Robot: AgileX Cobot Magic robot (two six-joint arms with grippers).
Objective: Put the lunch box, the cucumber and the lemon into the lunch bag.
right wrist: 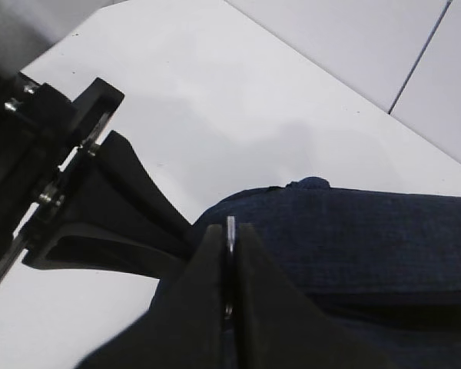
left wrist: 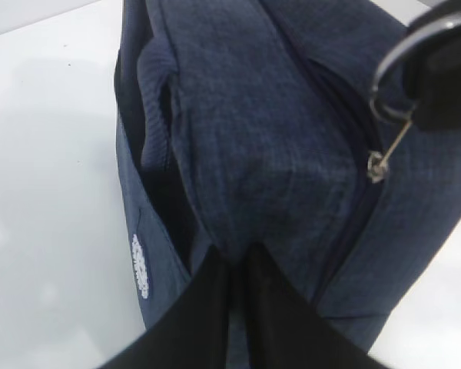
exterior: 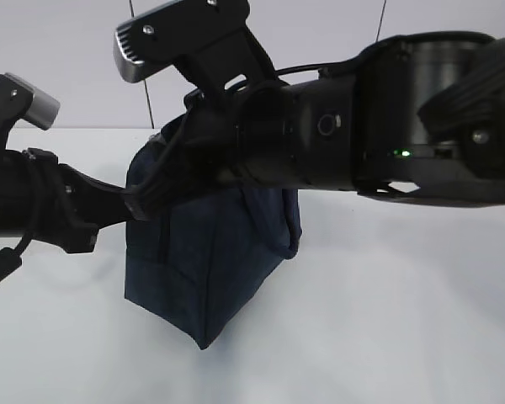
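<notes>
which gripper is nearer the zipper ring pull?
Right. The right gripper is shut on the ring pull; the left gripper pinches the lunch bag fabric, apart from the pull.

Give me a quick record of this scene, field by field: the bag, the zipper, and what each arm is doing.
bag: navy lunch bag upright on the white table
zipper: ring pull at the top of the bag, pinched between the right fingers
left gripper: shut on a fold of fabric at the top of the bag
right gripper: shut on the ring pull
lunch box, cucumber, lemon: not in view
bag contents: cannot tell
</notes>
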